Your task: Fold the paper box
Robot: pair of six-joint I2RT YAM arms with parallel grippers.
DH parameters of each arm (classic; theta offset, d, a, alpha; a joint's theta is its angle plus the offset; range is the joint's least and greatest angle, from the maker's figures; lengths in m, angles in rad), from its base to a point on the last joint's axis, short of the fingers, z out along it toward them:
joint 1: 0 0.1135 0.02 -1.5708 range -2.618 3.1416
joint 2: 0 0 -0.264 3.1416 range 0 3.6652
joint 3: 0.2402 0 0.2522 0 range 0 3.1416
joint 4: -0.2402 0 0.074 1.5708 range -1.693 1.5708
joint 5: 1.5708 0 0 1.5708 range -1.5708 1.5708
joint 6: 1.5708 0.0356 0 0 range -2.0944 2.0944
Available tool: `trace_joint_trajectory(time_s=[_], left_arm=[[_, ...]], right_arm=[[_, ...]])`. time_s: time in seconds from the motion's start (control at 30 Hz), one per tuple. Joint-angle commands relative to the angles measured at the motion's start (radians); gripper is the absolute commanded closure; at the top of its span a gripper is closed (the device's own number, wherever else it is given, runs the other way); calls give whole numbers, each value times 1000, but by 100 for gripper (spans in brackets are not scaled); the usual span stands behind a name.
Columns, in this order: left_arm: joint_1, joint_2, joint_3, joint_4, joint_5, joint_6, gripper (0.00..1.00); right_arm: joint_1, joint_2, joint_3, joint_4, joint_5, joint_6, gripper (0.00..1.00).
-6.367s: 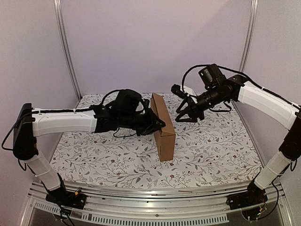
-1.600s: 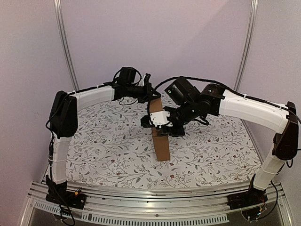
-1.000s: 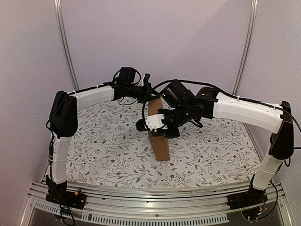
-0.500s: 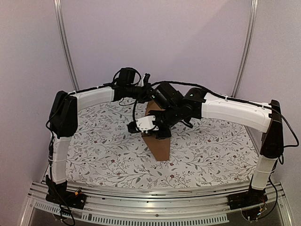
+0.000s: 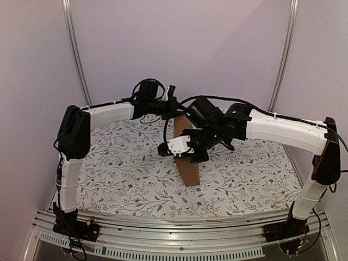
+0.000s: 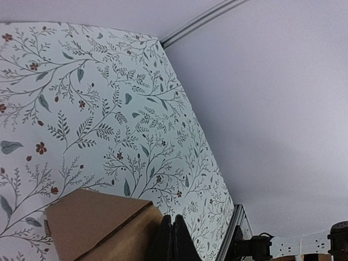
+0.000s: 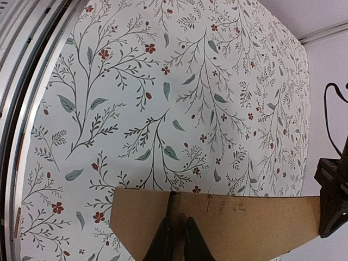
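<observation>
Table [image 5: 109, 168] bore the paper box [image 5: 189, 173], stood on edge at centre; right gripper [image 7: 176, 239], fingers nearly together at its top edge, hold unclear; left gripper [image 6: 173, 239], fingers together at its twelve o'clock end, apparently steadied it.

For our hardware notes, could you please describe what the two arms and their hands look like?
The left arm and right arm have smooth white shells with black joints. Loose black cables loop by the wrists. The left hand and right hand end in slim black fingers; a white part sits behind the right hand.
</observation>
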Motion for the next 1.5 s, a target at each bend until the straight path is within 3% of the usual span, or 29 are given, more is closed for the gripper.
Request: trace_joint_trajectory(time_s=[0.0,0.17,0.47,0.8,1.1,1.47], left_arm=[[-39,38,-69,-111,-24,-5,98],[-49,48,-68,-119,-42,1,99],[-55,50,-67,-122,-50,-2,99],[-57,44,-62,-129,-51,-1,99],[-58,46,-68,-128,-56,-7,99],[-62,48,-59,-128,-56,-12,99]], right_arm=[[-11,84,-182,-363,37,30,92],[-23,78,-203,-421,24,36,91],[-46,62,-196,-502,-68,46,78],[-80,-53,-63,-380,-90,158,77],[-79,-150,17,-367,-157,204,72],[-117,-90,127,-299,-185,237,94]])
